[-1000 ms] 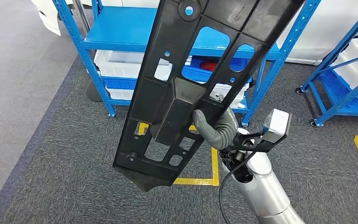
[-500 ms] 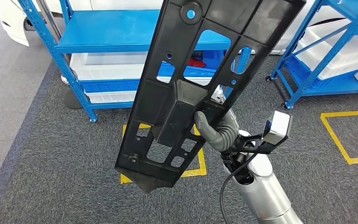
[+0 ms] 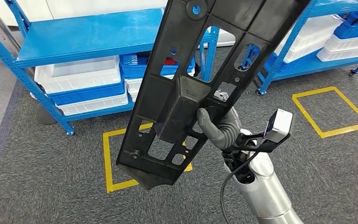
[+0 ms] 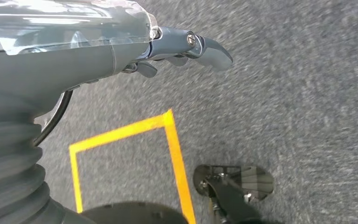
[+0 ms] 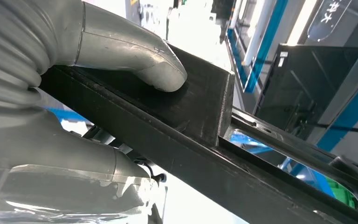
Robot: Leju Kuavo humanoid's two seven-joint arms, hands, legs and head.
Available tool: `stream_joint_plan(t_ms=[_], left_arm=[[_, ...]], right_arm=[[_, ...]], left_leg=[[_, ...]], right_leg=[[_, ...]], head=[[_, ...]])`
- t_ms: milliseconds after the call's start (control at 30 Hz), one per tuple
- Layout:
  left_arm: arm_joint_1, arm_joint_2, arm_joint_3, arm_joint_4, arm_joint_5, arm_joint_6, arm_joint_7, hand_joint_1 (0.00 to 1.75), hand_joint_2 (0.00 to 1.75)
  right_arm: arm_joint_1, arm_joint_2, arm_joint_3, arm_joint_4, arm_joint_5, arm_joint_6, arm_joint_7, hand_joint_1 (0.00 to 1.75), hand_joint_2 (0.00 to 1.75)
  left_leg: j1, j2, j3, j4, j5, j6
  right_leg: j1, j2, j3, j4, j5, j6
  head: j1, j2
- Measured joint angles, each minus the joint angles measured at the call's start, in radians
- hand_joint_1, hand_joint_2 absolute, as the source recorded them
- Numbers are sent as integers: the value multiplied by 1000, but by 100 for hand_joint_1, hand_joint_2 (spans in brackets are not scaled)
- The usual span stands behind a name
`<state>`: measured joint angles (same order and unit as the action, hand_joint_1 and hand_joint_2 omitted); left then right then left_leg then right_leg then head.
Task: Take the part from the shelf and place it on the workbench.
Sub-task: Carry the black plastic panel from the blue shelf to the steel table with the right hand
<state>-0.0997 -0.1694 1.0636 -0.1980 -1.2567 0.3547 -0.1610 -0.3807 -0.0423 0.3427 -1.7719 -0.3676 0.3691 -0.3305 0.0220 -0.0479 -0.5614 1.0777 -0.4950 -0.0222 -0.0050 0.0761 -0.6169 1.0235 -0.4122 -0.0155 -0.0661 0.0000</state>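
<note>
Head view: right hand [image 3: 220,128] gripped the black part [image 3: 200,84] near its lower half, thumb pressed on the raised block at the part's middle, remaining fingers hidden behind the panel. Part was held off the ground in front of the robot, tilted, its long axis running up and away from the hand, lower end hanging below and to the left of the hand. Right wrist view confirmed the hold: thumb [image 5: 144,70] flat on the block face, part [image 5: 205,149] clamped against the palm. Left wrist view: left hand [image 4: 168,49] hung over the grey carpet [image 4: 298,93], holding nothing, fingers loosely extended. A yellow tape square [image 3: 109,163] lay on the carpet beyond and left of the right hand. Farther off stood the blue shelf [image 3: 88,35], with white bins [image 3: 77,77] on its lower level.
</note>
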Motion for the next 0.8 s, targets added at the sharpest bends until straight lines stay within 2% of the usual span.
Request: stream_joint_plan(t_ms=[33, 67, 133, 167, 200, 267, 300, 333, 367, 400, 433, 467, 500, 533, 567, 633, 667, 700, 733, 767, 800], left_arm=[[0, 0, 0, 0, 0, 1, 0, 0, 175], [0, 1, 0, 0, -1, 1, -1, 0, 175], [0, 0, 0, 0, -2, 2, -1, 0, 175], [-1, 0, 0, 0, -3, 2, -2, 0, 175], [-1, -1, -1, 0, -5, 2, -2, 0, 175], [2, -1, -2, 0, -12, 1, 0, 0, 175], [4, -1, -4, 0, -16, 0, 3, 0, 175], [6, -1, -6, 0, -21, -1, 8, 0, 175], [7, 0, -9, 0, -26, -2, 15, 0, 175], [7, 0, -12, 0, -31, -2, 20, 0, 175], [6, 0, -15, 0, -35, -3, 25, 0, 175], [6, 0, -17, 0, -37, -3, 28, 0, 175], [6, 1, -19, 0, -39, -4, 29, 0, 175], [6, 1, -20, 0, -40, -5, 29, 0, 175], [5, 2, -22, 0, -40, -5, 28, 0, 175], [2, 4, -25, 0, -41, -7, 26, 0, 175], [0, 5, -27, 0, -42, -9, 24, 0, 175], [-3, 5, -29, 0, -44, -12, 23, 0, 175], [-6, 6, -31, 0, -47, -16, 23, 0, 175], [-8, 6, -33, 0, -50, -20, 24, 0, 175], [-8, 6, -34, 0, -52, -24, 26, 0, 175]], right_arm=[[-1, 0, -1, 0, -1, 1, 1, 175, 175], [-2, 0, -2, 0, -2, 3, 2, 175, 175], [-1, 0, -6, 0, -4, 5, 6, 175, 175], [0, 0, -10, -1, -5, 6, 6, 175, 175], [1, 0, -13, -1, -6, 6, 7, 175, 175], [4, 0, -18, -2, -8, 5, 7, 175, 175], [8, 0, -19, -2, -9, 4, 7, 175, 175], [13, -1, -22, -2, -9, 2, 7, 175, 175], [20, -1, -25, -2, -8, 0, 7, 175, 175], [27, -1, -28, -2, -6, -4, 6, 175, 175], [33, -2, -31, -3, -2, -8, 6, 175, 175], [37, -2, -35, -5, 1, -10, 5, 175, 175], [39, -2, -37, -8, 4, -12, 4, 175, 175], [40, -2, -39, -10, 6, -12, 3, 175, 175], [42, -2, -41, -12, 7, -12, 1, 175, 175], [52, -3, -46, -17, 9, -12, -5, 175, 175], [58, -3, -49, -20, 11, -11, -8, 175, 175], [63, -3, -52, -23, 12, -10, -10, 175, 175], [67, -3, -53, -26, 14, -8, -11, 175, 175], [69, -3, -54, -27, 18, -7, -11, 175, 175], [72, -3, -54, -28, 23, -7, -11, 175, 175]], left_leg=[[2, -20, 13, -35, 8, 2], [2, -32, 16, -46, 7, 5], [-1, -16, 13, -51, 14, 16], [-1, -4, 14, -55, 19, 24], [0, 9, 13, -60, 25, 30], [1, 35, 11, -65, 30, 38], [1, 49, 10, -65, 31, 39], [0, 62, 8, -65, 31, 39], [-1, 76, 7, -65, 31, 39], [-2, 87, 7, -64, 30, 38], [-3, 99, 8, -64, 30, 37], [-5, 109, 9, -64, 29, 36], [-7, 118, 10, -64, 28, 32], [-9, 126, 11, -65, 26, 28], [-11, 135, 12, -65, 25, 22], [-13, 152, 16, -69, 24, 11], [-12, 148, 17, -66, 19, 5], [-12, 133, 12, -51, 6, 1], [-11, 110, -4, -14, -19, -2], [-9, 84, -29, 45, -51, -3], [-9, 67, -61, 114, -83, -3]], right_leg=[[-1, 10, -8, 6, 1, 7], [-2, 21, -15, 10, 4, 15], [-7, 36, -26, 8, 10, 31], [-8, 26, -31, 14, 5, 36], [-9, 4, -42, 36, -11, 41], [-11, -51, -88, 141, -71, 49], [-13, -65, -117, 207, -101, 54], [-15, -70, -138, 258, -119, 58], [-16, -72, -143, 277, -120, 60], [-16, -75, -127, 255, -104, 60], [-15, -82, -92, 197, -77, 56], [-11, -103, -49, 123, -51, 50], [-5, -123, -14, 59, -33, 43], [2, -139, 8, 17, -24, 35], [8, -146, 15, -1, -25, 28], [11, -127, 12, -6, -21, 16], [8, -117, 14, -12, -17, 10], [5, -107, 17, -19, -13, 4], [2, -98, 19, -26, -9, -2], [1, -88, 19, -28, -7, -6], [1, -77, 18, -28, -6, -9]], head=[[0, 0], [0, 0], [0, 0], [0, 0], [0, 0], [0, 0], [0, 0], [0, 0], [0, 0], [0, 0], [0, 0], [0, 0], [0, 0], [0, 0], [0, 0], [0, 0], [0, 0], [0, 0], [0, 0], [0, 0], [0, 0]])
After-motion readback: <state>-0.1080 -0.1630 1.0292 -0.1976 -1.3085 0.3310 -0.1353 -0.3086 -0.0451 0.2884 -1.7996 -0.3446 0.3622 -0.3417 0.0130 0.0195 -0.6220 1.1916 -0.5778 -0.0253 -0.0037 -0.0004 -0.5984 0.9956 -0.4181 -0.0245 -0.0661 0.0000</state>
